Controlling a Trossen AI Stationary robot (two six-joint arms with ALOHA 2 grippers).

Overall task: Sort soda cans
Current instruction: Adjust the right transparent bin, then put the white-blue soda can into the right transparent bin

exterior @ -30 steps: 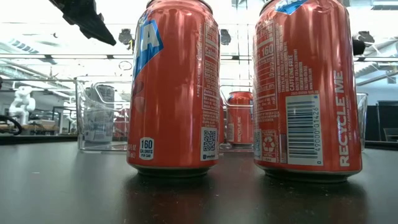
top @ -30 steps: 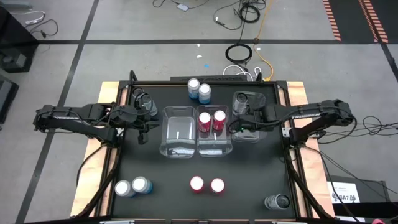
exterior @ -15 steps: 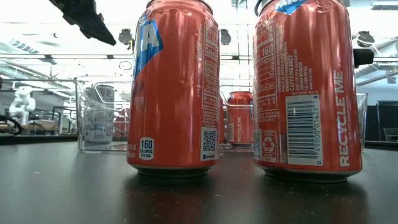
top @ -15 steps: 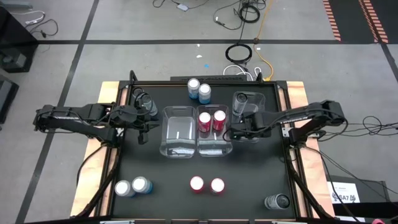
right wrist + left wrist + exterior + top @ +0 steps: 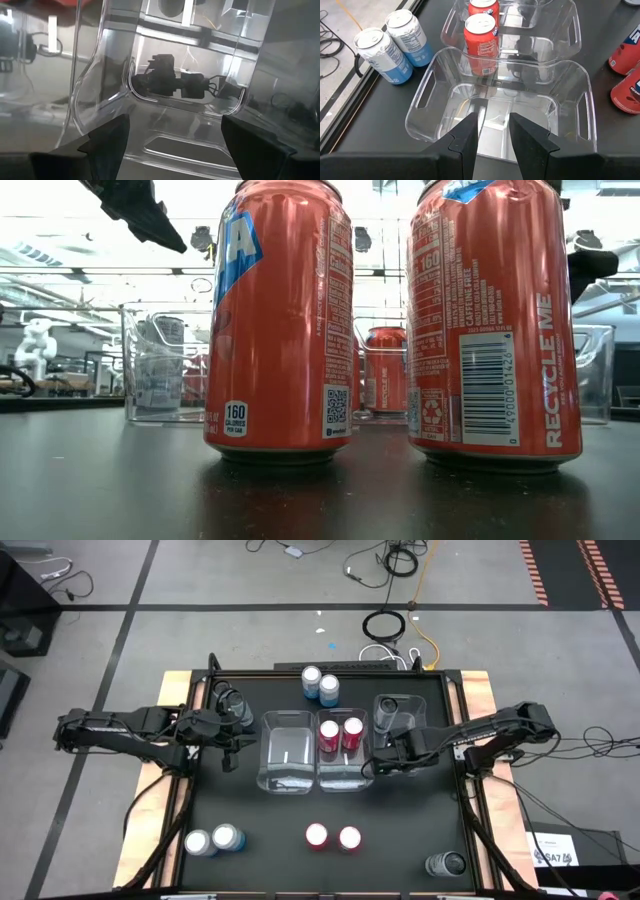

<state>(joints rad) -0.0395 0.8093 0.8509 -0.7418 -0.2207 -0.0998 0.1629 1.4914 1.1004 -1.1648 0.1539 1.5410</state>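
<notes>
Two red cans [image 5: 340,732] stand in the middle clear bin [image 5: 345,778]. Two more red cans [image 5: 278,330] stand near the table's near edge. One light blue pair [image 5: 320,684] is at the far edge, another [image 5: 212,840] at the near left. A dark can [image 5: 445,864] stands at the near right. What looks like another dark can [image 5: 386,708] stands in the right bin [image 5: 412,702]. My left gripper [image 5: 228,748] is open and hovers left of the empty left bin [image 5: 500,100]. My right gripper [image 5: 170,145] is open at the right bin's near edge.
The three clear bins sit side by side mid-table. Dark cables lie at the far left corner [image 5: 228,700]. Open table surface lies between the bins and the near cans. Wooden borders [image 5: 478,690] frame the left and right sides of the table.
My right gripper has moved from over the right bin toward the table's near edge, ending by the right bin's near edge. In the low view it comes further into the picture at the right.
</notes>
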